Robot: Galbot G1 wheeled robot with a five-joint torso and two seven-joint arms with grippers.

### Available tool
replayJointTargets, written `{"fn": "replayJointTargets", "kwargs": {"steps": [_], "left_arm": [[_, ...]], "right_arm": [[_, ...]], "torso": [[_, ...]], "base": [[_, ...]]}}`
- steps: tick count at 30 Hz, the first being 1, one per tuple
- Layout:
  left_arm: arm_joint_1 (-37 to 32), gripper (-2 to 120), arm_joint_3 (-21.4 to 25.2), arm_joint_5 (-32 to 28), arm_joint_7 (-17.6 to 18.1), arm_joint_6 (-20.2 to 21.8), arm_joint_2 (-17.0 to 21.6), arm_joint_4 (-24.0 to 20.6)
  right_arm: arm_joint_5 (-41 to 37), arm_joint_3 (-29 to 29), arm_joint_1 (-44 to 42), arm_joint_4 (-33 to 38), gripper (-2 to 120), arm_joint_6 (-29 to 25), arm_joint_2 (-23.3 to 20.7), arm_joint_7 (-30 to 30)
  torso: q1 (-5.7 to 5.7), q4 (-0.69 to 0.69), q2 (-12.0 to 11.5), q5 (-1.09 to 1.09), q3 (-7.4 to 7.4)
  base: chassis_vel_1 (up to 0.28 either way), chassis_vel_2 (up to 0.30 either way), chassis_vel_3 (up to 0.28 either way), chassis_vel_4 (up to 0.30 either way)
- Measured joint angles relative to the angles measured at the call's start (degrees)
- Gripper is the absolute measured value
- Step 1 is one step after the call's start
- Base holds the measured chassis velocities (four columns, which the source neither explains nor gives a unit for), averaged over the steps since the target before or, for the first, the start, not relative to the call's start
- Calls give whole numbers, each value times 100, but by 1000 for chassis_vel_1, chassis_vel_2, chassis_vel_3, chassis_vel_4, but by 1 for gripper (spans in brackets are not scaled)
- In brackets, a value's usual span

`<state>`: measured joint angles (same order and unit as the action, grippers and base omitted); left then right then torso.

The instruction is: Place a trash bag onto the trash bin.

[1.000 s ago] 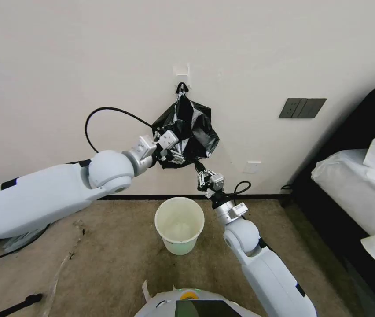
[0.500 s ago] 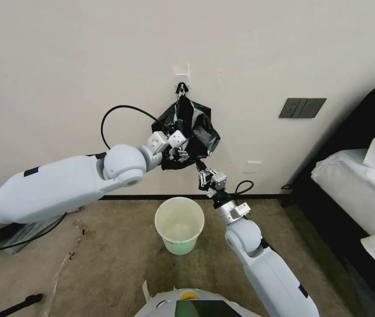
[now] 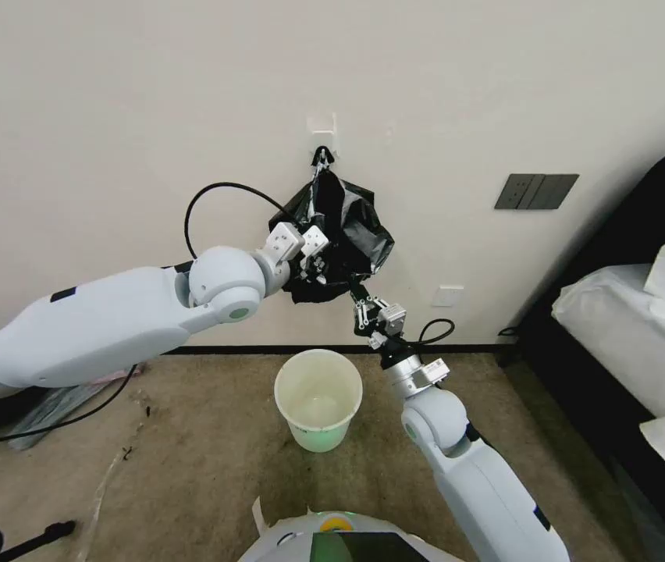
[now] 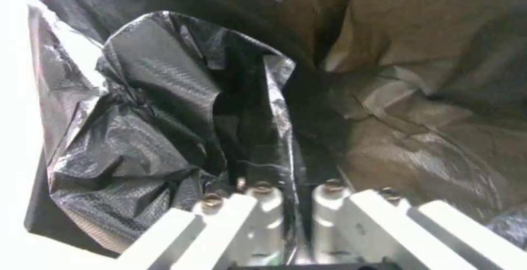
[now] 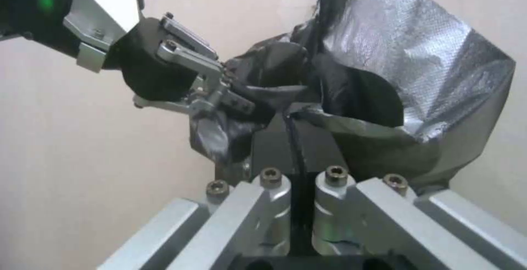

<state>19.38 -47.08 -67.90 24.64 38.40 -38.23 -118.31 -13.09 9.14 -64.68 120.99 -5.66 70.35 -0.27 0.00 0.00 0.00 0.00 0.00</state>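
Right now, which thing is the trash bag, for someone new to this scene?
Look at the cream wall, at the small white hook above the round trash bin. The trash bag hangs there, crumpled black glossy plastic, pinched by the left gripper and right gripper; nothing else nearby is black film.

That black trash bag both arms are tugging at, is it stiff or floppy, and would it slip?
Probably very floppy: the trash bag hangs crumpled in folds from the wall hook. Likely light, since thin film bunches between the left gripper and right gripper. Its glossy sheen suggests it could slip from the closed jaws.
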Motion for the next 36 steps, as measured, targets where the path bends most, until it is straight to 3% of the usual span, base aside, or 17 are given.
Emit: {"fn": "replayJointTargets", "kwargs": {"steps": [5, 7, 14, 16, 23, 24, 29, 32, 36], "left_arm": [[-324, 0, 280, 8, 155, -286, 46, -69], [-631, 0, 492, 27, 248, -579, 102, -174], [-1522, 0, 1176, 250, 543, -1174, 138, -354], [-1828, 0, 1486, 338, 554, -1373, 140, -427], [-2090, 0, 1752, 425, 554, -1548, 171, -542], [-2135, 0, 1796, 428, 553, -1553, 206, -596], [-2237, 0, 1856, 429, 522, -1553, 367, -747], [-2331, 0, 1888, 428, 484, -1545, 453, -836], [-2372, 0, 1904, 430, 480, -1535, 450, -861]], "right_arm": [[-55, -7, -4, 18, 0, 63, -7, 24], [-149, -5, -27, 140, 1, 208, -35, 97], [-265, 232, -230, 645, 22, 629, -295, 243], [-268, 429, -360, 831, 34, 736, -479, 335], [-318, 596, -287, 1067, 53, 965, -729, 550], [-316, 591, -86, 1078, 62, 1153, -867, 597], [-483, 316, 642, 894, 76, 1543, -1281, 613], [-846, -171, 1577, 652, 92, 1908, -1656, 623], [-1029, -603, 2151, 407, 99, 2160, -1845, 683]], "torso": [[0, 0, 0, 0, 0], [0, 1, 0, -1, 0], [-1, 0, 0, -1, 0], [-1, -2, 0, -2, 0], [-1, -1, 0, -1, 0], [-1, 0, 0, 1, 0], [0, 1, 0, 0, 0], [0, 2, 0, -1, 0], [0, 1, 0, -1, 0]], "base": [[0, 0, 0, 0], [0, 0, 0, 0], [0, 0, 0, 0], [0, 0, 0, 0], [0, 0, 0, 0], [0, 0, 0, 0], [0, 0, 0, 0], [0, 0, 0, 0], [0, 0, 0, 0]]}}
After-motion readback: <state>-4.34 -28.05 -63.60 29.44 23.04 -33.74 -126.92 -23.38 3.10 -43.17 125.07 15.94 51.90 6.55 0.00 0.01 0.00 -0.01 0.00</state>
